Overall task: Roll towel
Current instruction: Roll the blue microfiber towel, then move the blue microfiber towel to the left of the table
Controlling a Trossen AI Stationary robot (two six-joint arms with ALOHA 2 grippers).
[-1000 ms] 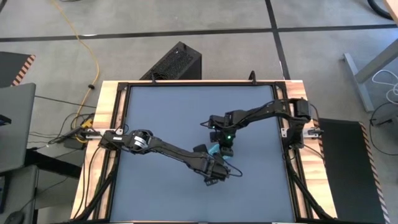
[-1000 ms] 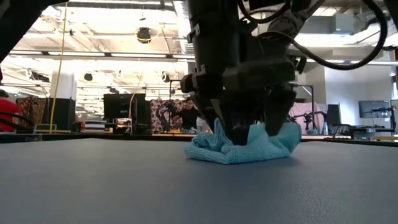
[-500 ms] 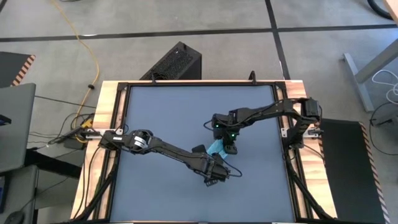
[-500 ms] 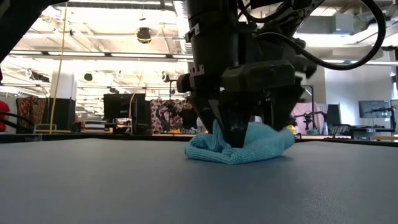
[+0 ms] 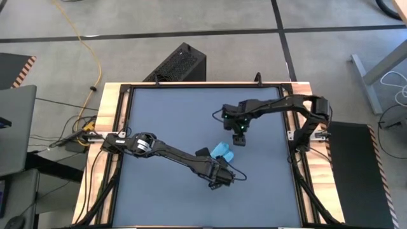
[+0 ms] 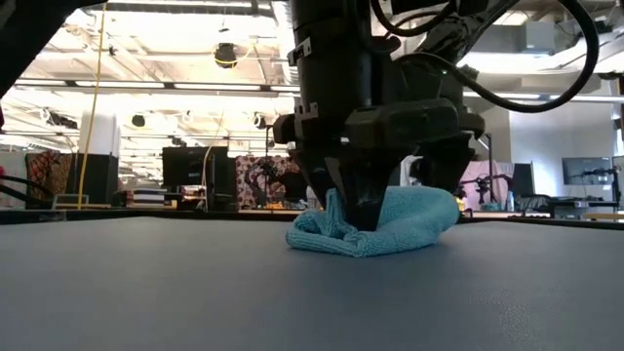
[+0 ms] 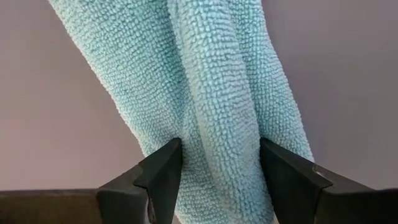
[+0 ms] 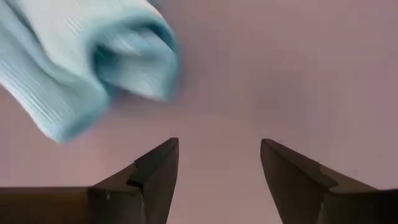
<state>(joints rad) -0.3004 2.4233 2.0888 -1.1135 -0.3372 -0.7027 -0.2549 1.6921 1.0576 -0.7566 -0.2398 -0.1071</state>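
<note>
The left pincer [image 7: 219, 163] pinched the rolled towel [image 5: 222, 150] against the table [image 5: 165, 121], while the right pincer [image 5: 239, 138] hung spread empty just beyond it.

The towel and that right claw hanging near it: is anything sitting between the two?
Nothing visible does. The right gripper is open, apart from the towel, with only bare tabletop between them. The left gripper has a fold of the towel between its fingers.

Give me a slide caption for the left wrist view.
Left gripper clamps the rolled sky-blue towel on the tabletop.
</note>
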